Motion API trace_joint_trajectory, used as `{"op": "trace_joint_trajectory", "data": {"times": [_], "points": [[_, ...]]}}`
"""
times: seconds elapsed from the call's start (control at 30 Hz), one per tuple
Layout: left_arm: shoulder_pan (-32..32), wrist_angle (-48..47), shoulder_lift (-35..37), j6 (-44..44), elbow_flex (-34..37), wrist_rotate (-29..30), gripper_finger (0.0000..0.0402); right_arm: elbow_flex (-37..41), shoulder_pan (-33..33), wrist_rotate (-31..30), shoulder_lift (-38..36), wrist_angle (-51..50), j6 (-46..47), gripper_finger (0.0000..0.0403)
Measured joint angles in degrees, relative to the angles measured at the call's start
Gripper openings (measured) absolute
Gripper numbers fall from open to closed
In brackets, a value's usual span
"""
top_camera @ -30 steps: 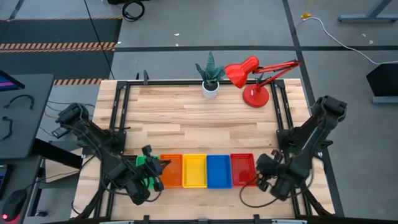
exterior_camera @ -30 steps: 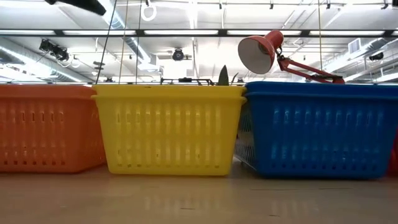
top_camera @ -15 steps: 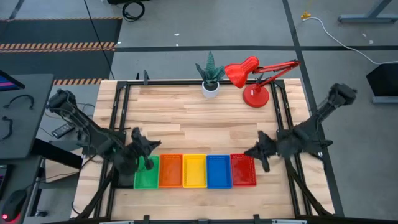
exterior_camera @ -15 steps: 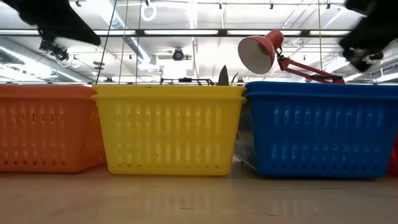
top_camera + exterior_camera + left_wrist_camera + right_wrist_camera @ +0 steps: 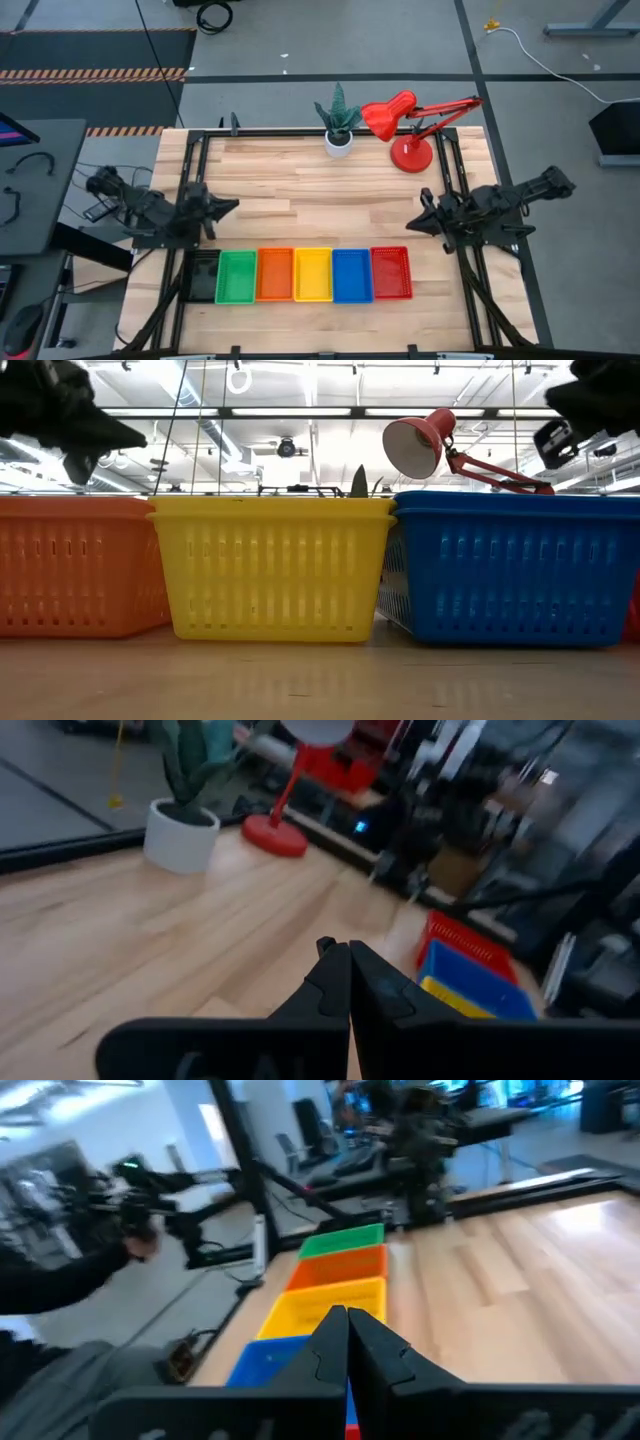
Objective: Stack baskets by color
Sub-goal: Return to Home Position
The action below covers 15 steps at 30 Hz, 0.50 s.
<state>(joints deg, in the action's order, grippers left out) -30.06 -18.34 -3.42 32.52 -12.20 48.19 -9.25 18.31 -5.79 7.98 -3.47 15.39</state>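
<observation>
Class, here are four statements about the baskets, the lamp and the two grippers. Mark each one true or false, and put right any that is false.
1. The yellow basket sits between the orange basket and the blue basket. True.
2. The left gripper grips a basket. False: its fingers are shut on nothing, above the bare table.
3. The red lamp stands beside the plant at the table's far edge. True.
4. The right gripper is wide open. False: its fingers are shut.
</observation>
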Motion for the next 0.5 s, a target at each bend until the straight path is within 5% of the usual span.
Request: {"op": "trace_joint_trajectory", "data": {"times": [0.23, 0.37, 0.5], "points": [[5.16, 11.66, 2.46, -10.46, 5.93, -5.99, 0.0, 4.22, -0.01, 1.04, -7.91, -1.07, 0.72, 0.0002], [12.86, 23.13, 3.24, -16.94, 10.85, -17.86, 0.0, 6.02, -0.02, 1.13, -7.45, 0.05, 0.89, 0.0002], [21.13, 23.02, 1.2, -15.98, 11.68, -25.9, 0.0, 8.9, -0.07, 1.36, -7.6, 5.06, -1.31, 0.0002]]}}
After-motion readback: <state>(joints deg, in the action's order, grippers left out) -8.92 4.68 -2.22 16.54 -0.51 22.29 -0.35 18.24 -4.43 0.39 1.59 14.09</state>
